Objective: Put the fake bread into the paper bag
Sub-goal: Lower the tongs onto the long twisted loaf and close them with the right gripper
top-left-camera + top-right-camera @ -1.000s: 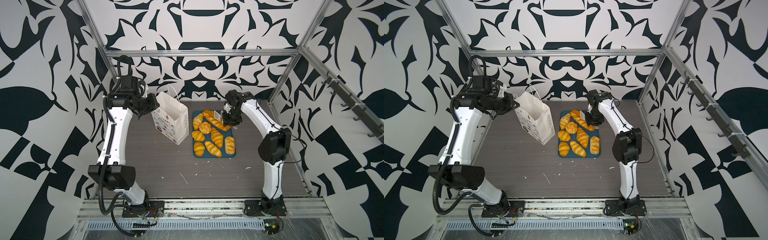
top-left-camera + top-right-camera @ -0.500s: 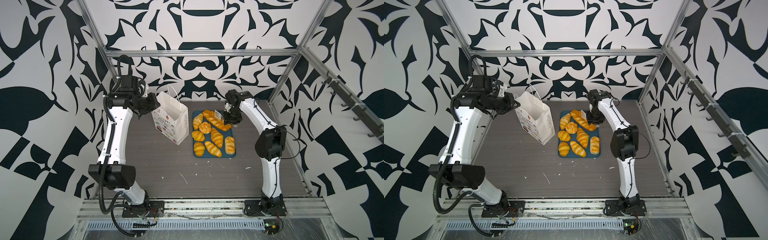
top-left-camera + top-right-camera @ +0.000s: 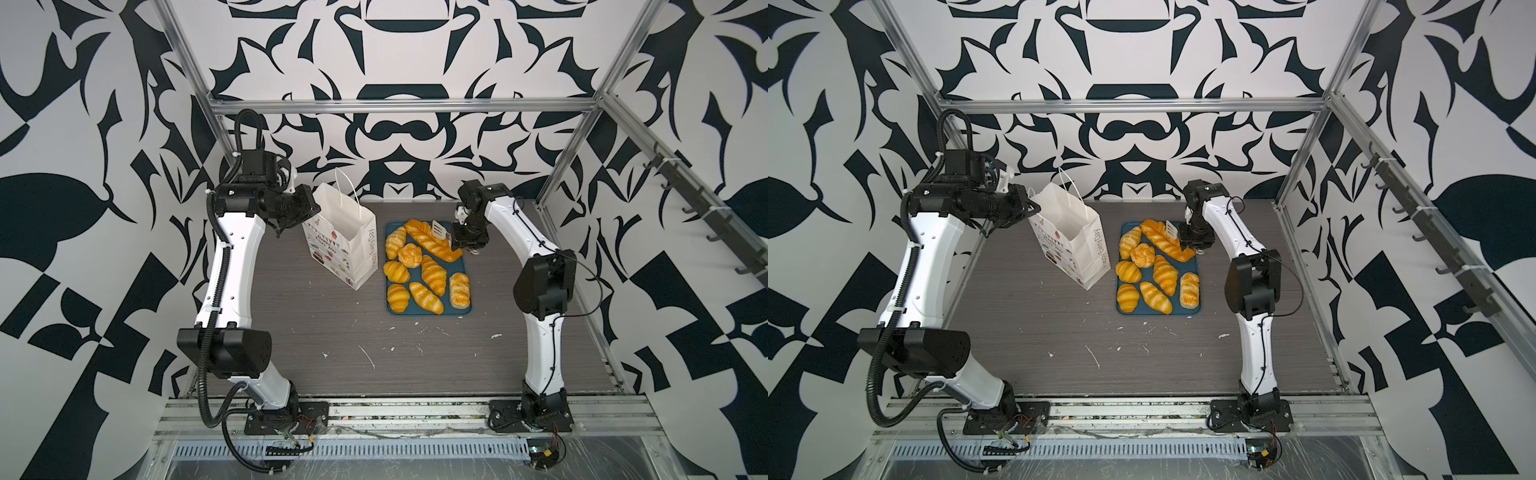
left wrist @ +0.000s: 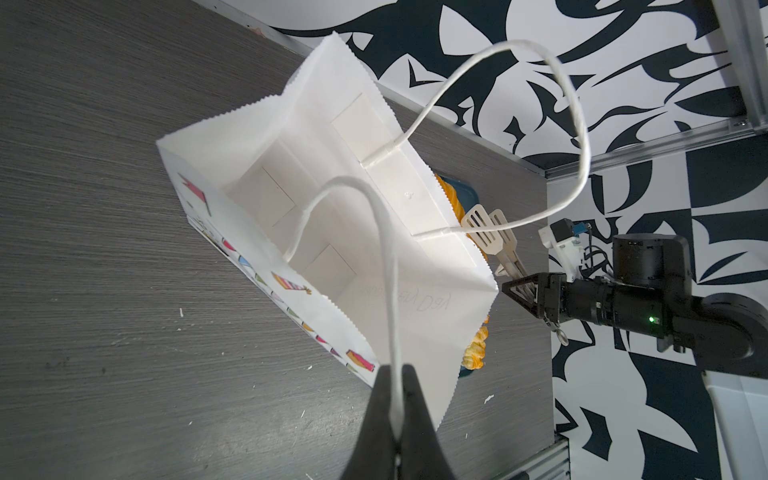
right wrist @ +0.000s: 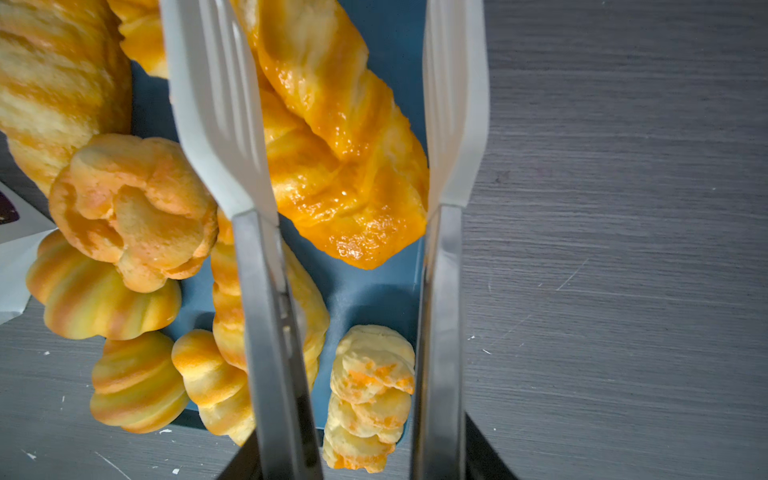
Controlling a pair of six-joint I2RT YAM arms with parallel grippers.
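In both top views the white paper bag point(image 3: 347, 245) stands open on the grey wood-grain counter point(image 3: 332, 324), just beside a flat blue tray point(image 3: 448, 309) bearing the fake bread point(image 3: 433, 274), glossy golden-orange with pale stripes. In the left wrist view the left fingers point(image 4: 417, 428) are pinched tight on one thin cord handle point(image 4: 390, 266). In the right wrist view the right fingers point(image 5: 482, 465) grip metal-armed tongs point(image 5: 220, 124), whose white slotted tips stand apart with the plaited loaf's point(image 5: 332, 137) glossy end between them.

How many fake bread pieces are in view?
8, all on the blue tray: plaited loaf at the back, round bun beside it, six others around; the paper bag looks empty.
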